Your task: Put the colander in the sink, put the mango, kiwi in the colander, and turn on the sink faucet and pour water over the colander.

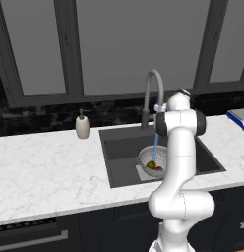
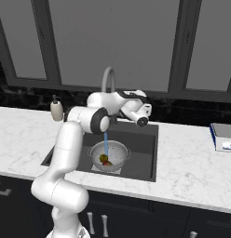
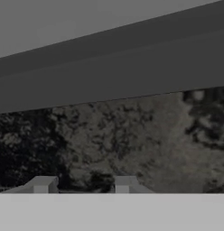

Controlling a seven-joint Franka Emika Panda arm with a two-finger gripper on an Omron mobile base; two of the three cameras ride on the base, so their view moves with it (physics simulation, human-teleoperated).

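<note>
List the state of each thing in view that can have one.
sink faucet: on.
water: running into the colander.
colander: upright in the sink, holding both fruits.
sink: holds the colander.
mango: in the colander.
kiwi: in the colander, under the stream.
end effector: empty, fingers apart, facing the backsplash.
soap dispenser: upright on the counter.

You had nothing to read here: no text, label, brand, number or sign could be made out on anything.
</note>
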